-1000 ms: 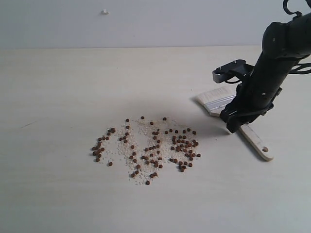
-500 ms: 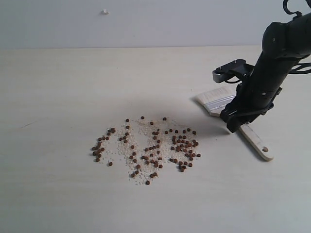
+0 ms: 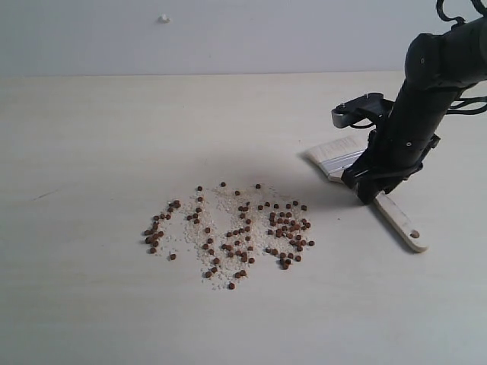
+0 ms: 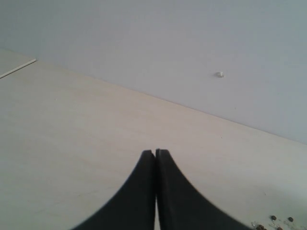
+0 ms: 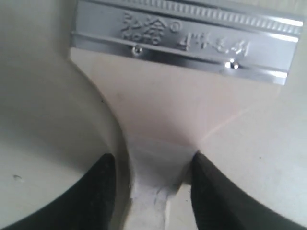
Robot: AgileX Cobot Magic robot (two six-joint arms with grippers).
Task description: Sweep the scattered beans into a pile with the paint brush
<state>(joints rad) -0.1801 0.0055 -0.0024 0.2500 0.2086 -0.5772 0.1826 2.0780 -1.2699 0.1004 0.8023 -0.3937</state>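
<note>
Two black fingers (image 4: 139, 191) of the left gripper (image 4: 155, 154) lie pressed flat against each other, so its jaws are closed with nothing between them; it hangs over the pale table (image 3: 91, 137) and shows only in its own wrist view, with a few beans (image 4: 273, 221) just at the edge of that picture. On the grey wall (image 3: 266, 38) left of the middle sits a small white speck (image 3: 163, 18). Near the middle of the table, towards the near side, dozens of small reddish-brown beans (image 3: 228, 232) lie scattered in a loose, wide patch, mixed with whitish grains (image 3: 221, 199); a small cluster sits at the patch's left end and a denser one at its right end, with single beans strewn between. Right of the beans and a little farther back, well apart from them, the paint brush (image 3: 397, 219) lies flat on the table, with its off-white bristles (image 3: 331, 146) pointing to the far left and its silver ferrule (image 3: 340, 161) just behind them. Its pale wooden handle (image 3: 402, 224) runs to the near right and ends in a small hole (image 3: 415, 234). The right gripper (image 3: 367, 190) comes down on the brush from the far right. In the right wrist view its jaws stand apart with one finger (image 5: 103, 191) on each side of the narrow neck of the handle, just below the embossed ferrule. Whether the fingers already press the wood I cannot tell
</note>
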